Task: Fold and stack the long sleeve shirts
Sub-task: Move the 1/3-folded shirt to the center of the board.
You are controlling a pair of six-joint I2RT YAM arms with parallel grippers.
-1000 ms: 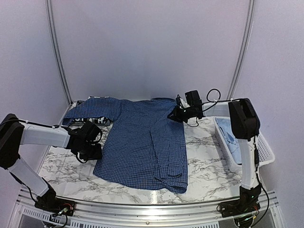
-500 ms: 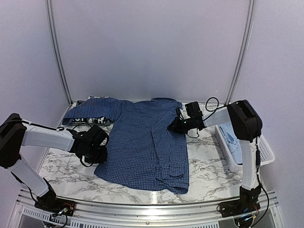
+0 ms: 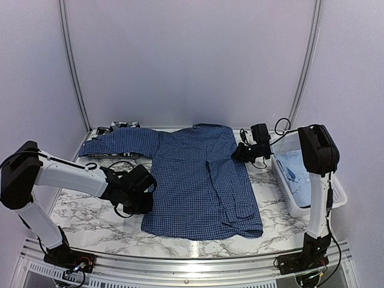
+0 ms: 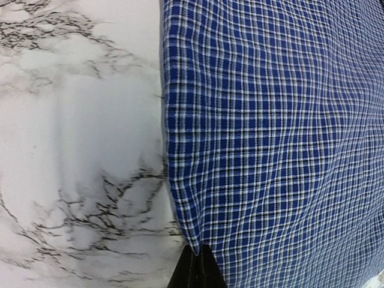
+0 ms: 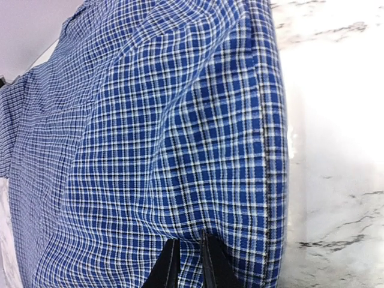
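The dark blue fine-checked cloth shirt (image 3: 198, 180) is matt and finely woven. The white grey-veined marble-look tabletop (image 3: 84, 216) under it is smooth and glossy. At three o'clock, the white slatted plastic basket (image 3: 338, 193) looks smooth.

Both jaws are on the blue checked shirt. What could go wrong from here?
1. The left jaws pinch only the very edge of the dark blue checked shirt, so it may slip out.
2. Its sleeve lies over the black-and-white plaid shirt; pulling might drag that along.
3. The right jaws work close to the white basket, which could snag cloth.
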